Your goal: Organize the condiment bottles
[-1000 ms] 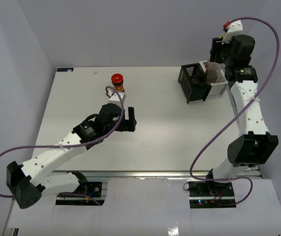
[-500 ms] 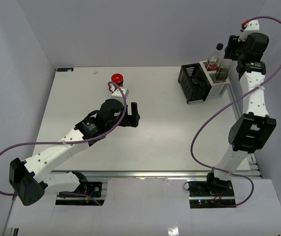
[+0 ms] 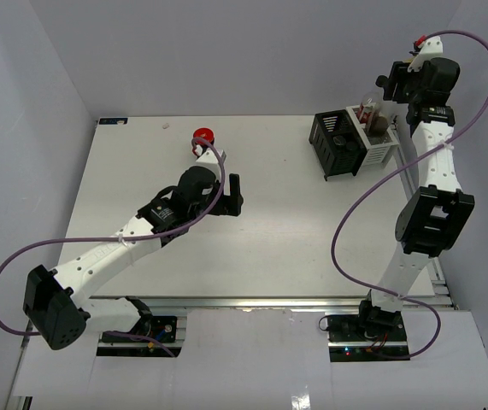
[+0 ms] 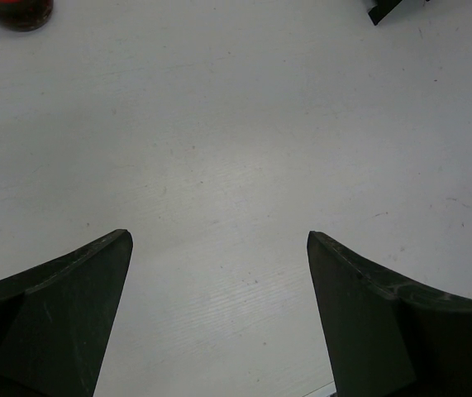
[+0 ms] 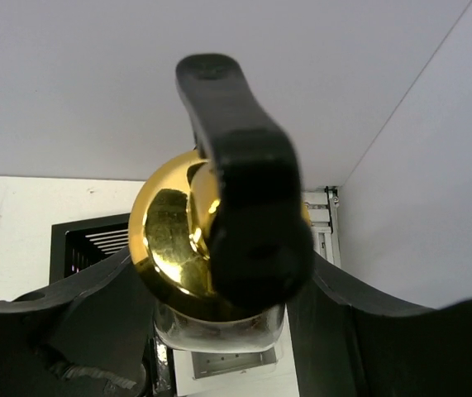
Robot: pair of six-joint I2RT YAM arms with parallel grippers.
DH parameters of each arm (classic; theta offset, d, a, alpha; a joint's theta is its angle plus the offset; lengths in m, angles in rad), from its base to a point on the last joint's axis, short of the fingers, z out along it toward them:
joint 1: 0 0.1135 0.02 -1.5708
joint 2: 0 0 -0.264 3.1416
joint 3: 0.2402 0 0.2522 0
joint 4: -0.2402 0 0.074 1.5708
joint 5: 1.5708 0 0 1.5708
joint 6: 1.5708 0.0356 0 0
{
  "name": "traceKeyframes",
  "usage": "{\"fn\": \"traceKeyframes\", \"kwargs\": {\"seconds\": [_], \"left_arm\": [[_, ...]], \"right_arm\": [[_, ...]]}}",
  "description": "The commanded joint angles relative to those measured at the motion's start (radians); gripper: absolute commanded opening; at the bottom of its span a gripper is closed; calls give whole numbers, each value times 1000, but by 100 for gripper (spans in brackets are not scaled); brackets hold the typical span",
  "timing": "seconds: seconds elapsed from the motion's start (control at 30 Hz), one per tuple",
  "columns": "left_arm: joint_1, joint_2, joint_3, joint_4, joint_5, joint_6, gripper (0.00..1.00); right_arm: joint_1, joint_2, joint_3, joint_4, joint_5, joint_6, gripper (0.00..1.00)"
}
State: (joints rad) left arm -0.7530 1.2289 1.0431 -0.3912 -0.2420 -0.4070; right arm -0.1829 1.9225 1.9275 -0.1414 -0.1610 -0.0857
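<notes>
Both arms had shifted in the last second: our right gripper (image 3: 393, 85) had sunk toward the wire rack (image 3: 338, 145) and hung above its right end, fingers clenched on the gold-topped bottle (image 5: 174, 236), while our left gripper (image 4: 219, 240) had slid nearer the red-lidded jar (image 3: 202, 136). We saw the left fingers spread wide and empty over the table (image 3: 312, 239), with the jar standing near them, ahead and to their left.

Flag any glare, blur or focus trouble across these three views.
Top external: even light, sharp throughout. Left wrist: table crisp, dark fingers slightly soft. Right wrist: gold-topped bottle throws mirror glare, very close, soft-edged.
</notes>
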Motion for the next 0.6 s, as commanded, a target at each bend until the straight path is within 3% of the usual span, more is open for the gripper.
{"fn": "traceKeyframes", "kwargs": {"seconds": [0.0, 0.33, 0.57], "left_arm": [[12, -24, 44, 15, 34, 12, 98], [15, -49, 39, 1, 42, 9, 98], [14, -60, 25, -3, 39, 4, 98]], "right_arm": [[-5, -126, -97, 128, 11, -19, 8], [-13, -199, -237, 148, 50, -40, 8], [-24, -203, -245, 159, 43, -33, 8]]}}
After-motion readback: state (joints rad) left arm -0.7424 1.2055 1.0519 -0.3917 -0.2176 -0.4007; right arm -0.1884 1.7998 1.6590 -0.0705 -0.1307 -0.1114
